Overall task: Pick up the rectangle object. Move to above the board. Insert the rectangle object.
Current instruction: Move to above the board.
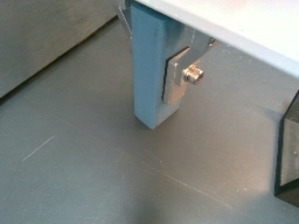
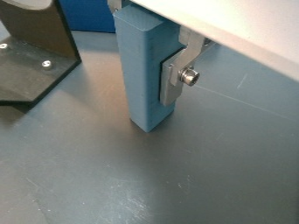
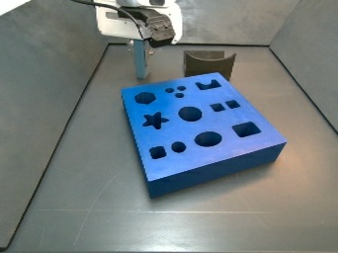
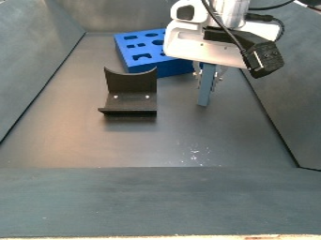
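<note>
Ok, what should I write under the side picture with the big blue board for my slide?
The claw holds the rectangle object upright beside the board, with the fixture behind.

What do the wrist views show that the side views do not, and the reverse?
Only the wrist views show a silver finger with its screw pressed flat against the light-blue rectangle object.

Only the side views show the whole blue board with its cut-out holes, and the end effector away from it.

Both show the end effector holding the rectangle object upright, and the fixture.

White tool [image 4: 211, 67], silver screwed fingers [image 2: 174, 77]
</note>
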